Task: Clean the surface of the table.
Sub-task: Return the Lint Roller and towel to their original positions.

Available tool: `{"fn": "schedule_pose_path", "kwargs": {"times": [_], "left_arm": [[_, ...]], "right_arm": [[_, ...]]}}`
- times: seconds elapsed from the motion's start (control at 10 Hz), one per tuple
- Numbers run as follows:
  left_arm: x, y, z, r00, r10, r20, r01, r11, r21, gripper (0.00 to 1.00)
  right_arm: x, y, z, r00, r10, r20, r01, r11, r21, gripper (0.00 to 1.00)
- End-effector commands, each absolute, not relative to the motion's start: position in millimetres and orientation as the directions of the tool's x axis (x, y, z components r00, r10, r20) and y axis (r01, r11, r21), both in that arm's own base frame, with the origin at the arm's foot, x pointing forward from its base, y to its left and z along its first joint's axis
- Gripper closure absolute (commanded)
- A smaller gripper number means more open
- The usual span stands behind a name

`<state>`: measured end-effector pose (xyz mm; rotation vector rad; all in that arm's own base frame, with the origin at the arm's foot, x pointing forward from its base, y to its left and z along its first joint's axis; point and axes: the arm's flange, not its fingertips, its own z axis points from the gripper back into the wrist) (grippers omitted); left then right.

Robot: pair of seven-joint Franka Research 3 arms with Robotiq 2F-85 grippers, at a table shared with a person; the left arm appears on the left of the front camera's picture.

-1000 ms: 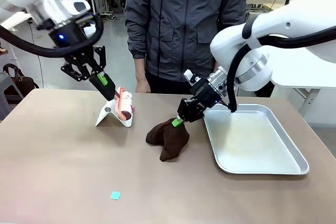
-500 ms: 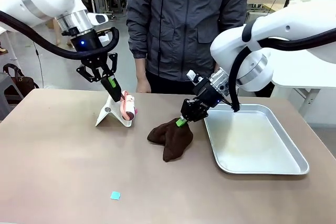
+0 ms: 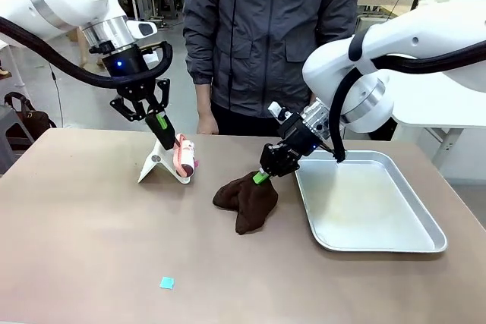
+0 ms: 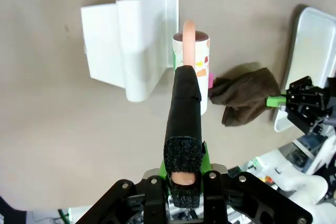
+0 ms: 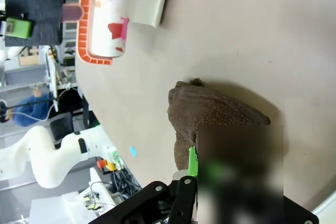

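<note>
Table (image 3: pixel 91 233), broad and brownish-taupe, spreads from the near edge across to where a person stands at its far side. Nearest to me, a tiny light-blue scrap (image 3: pixel 166 282) lies alone on the bare top, left of centre. Farther in, near the middle, sits a crumpled dark brown cloth (image 3: pixel 247 199). My right gripper (image 3: pixel 262 175) comes down on it at a slant from the right, its jaws shut and pinching the cloth's upper edge; a green pad shows just at the fabric. Just to the right of the cloth lies a shallow silver tray (image 3: pixel 425 221), resting flat on the table, its near left corner close to the cloth.

Left of the cloth and a little farther back stands a white holder (image 3: pixel 158 166), with a lint roller (image 3: pixel 182 155) beside it. The roller has a white barrel with red and pink marks and a peach-coloured handle. My left gripper (image 3: pixel 170 140) reaches down from the upper left, jaws closed on that handle. The roller's barrel lies against the holder's right side.

Beyond, at the far edge, the person (image 3: pixel 269 36) in a grey jacket faces the table, one hand (image 3: pixel 206 123) hanging near the rim.
</note>
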<state>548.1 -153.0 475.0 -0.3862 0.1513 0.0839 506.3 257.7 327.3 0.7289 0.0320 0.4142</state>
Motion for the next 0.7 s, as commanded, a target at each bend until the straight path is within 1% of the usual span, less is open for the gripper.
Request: {"fn": "schedule_pose_path", "kwargs": {"times": [0.0,0.1,0.4,0.6], "left_arm": [[552,-155,470,0.998,0.040,-0.045,-0.053,0.939,-0.339,0.78],[556,-156,469,0.999,0.018,-0.047,-0.032,0.945,-0.327,0.78],[575,-157,463,0.996,0.003,-0.095,-0.030,0.960,-0.279,0.78],[581,-158,459,0.995,0.006,-0.099,-0.036,0.954,-0.297,0.78]], "right_arm": [[511,272,327,0.926,0.359,0.114,-0.354,0.726,0.589,0.93],[512,273,322,0.932,0.348,0.099,-0.337,0.737,0.586,0.93],[518,272,316,0.948,0.306,0.080,-0.297,0.774,0.559,0.93],[521,271,314,0.955,0.286,0.082,-0.282,0.783,0.554,0.93]]}}
